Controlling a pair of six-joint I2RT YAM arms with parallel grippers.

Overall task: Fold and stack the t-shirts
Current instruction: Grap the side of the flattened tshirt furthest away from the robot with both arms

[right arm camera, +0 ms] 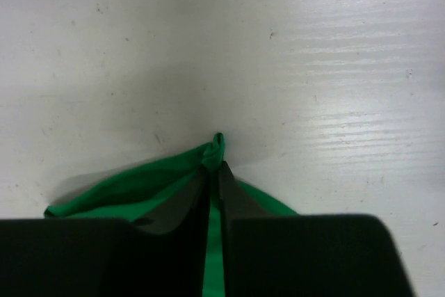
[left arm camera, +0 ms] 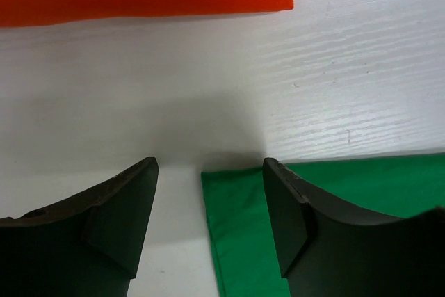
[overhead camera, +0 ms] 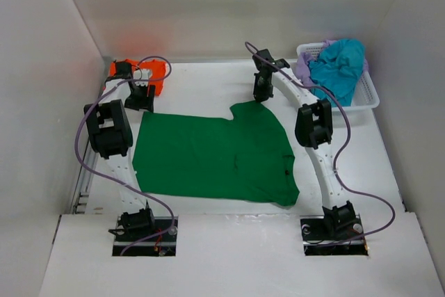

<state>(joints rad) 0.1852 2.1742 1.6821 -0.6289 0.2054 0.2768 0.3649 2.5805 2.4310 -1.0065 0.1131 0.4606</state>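
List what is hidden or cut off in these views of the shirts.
Orange t-shirt: top view, left arm covers its middle; left wrist view crops it at the top edge.
Lavender t-shirt: top view, mostly buried under the teal t-shirt in the basket.
Green t-shirt: right wrist view, right gripper hides the pinched cloth's extent.

Left tool (left arm camera: 208,165) spread, right tool (right arm camera: 215,168) clamped

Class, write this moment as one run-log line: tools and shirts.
left tool: open over green shirt corner | right tool: shut on green shirt edge | orange shirt: folded, far left
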